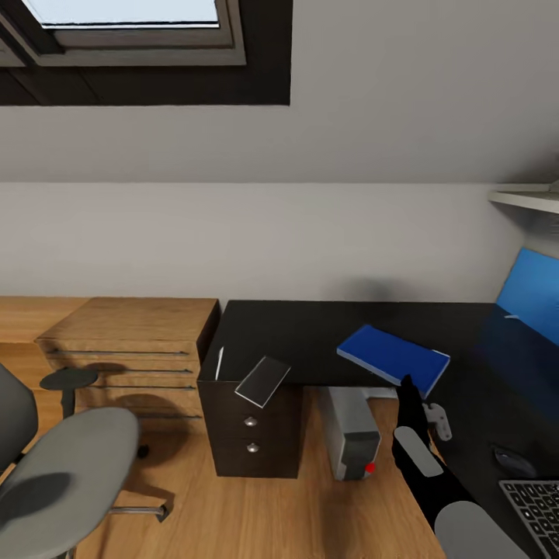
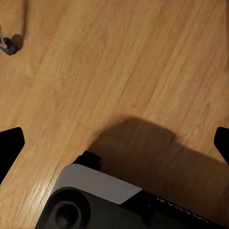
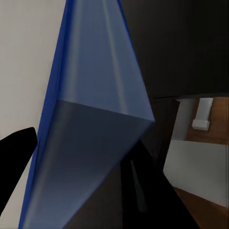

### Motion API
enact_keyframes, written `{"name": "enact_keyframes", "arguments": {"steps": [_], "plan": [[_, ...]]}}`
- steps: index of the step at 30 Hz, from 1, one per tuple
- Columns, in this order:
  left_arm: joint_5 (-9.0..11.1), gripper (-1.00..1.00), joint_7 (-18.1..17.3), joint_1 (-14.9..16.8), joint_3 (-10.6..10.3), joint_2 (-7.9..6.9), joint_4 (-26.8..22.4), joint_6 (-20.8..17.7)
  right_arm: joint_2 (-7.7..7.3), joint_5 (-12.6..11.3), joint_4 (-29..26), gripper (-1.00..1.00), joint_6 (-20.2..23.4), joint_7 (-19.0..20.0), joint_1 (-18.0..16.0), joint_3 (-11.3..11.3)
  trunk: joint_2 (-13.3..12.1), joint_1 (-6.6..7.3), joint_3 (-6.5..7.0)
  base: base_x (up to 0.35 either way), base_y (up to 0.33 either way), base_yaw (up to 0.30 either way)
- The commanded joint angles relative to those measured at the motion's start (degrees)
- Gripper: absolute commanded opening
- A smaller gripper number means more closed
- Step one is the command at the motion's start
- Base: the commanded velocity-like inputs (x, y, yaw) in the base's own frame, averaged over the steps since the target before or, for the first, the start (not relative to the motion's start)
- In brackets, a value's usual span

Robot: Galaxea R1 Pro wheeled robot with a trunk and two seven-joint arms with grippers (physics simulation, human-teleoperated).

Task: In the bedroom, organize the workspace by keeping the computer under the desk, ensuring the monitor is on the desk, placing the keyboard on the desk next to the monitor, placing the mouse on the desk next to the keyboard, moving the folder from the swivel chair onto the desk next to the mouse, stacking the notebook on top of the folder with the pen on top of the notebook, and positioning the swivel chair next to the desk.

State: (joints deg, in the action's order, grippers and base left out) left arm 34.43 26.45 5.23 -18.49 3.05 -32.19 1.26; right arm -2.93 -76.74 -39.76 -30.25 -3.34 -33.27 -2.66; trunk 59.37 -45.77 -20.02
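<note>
Folder held over desk, right tool at its near edge

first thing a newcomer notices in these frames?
Likely the bright-blue folder held above the glossy black desk, with the right gripper at its near edge. Next, the notebook tilted over the desk's front edge, above the drawers.
</note>
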Motion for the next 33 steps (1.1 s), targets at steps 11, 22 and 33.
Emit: {"name": "enact_keyframes", "arguments": {"steps": [11, 22, 33], "plan": [[0.55, 1.0, 0.45, 0.04, -0.41, -0.06, -0.07, 0.14, -0.06, -0.08, 0.02, -1.0, -0.27, -0.35, -0.04, 0.37, 0.05, 0.0, -0.77, 0.0, 0.0, -0.161], [0.47, 1.0, 0.45, 0.04, -0.29, -0.2, -0.08, 1.93, 0.05, -0.08, -0.03, -1.0, -0.27, -0.35, -0.04, 0.36, 0.05, 0.0, -0.87, 0.0, 0.0, -0.024], [0.46, 1.0, 0.57, 0.04, -0.36, -0.24, -0.13, 7.67, -0.12, -0.08, -0.12, -1.0, -0.31, -0.35, -0.03, 0.79, 0.05, 0.0, -0.87, 0.0, 0.0, 0.0]]}}
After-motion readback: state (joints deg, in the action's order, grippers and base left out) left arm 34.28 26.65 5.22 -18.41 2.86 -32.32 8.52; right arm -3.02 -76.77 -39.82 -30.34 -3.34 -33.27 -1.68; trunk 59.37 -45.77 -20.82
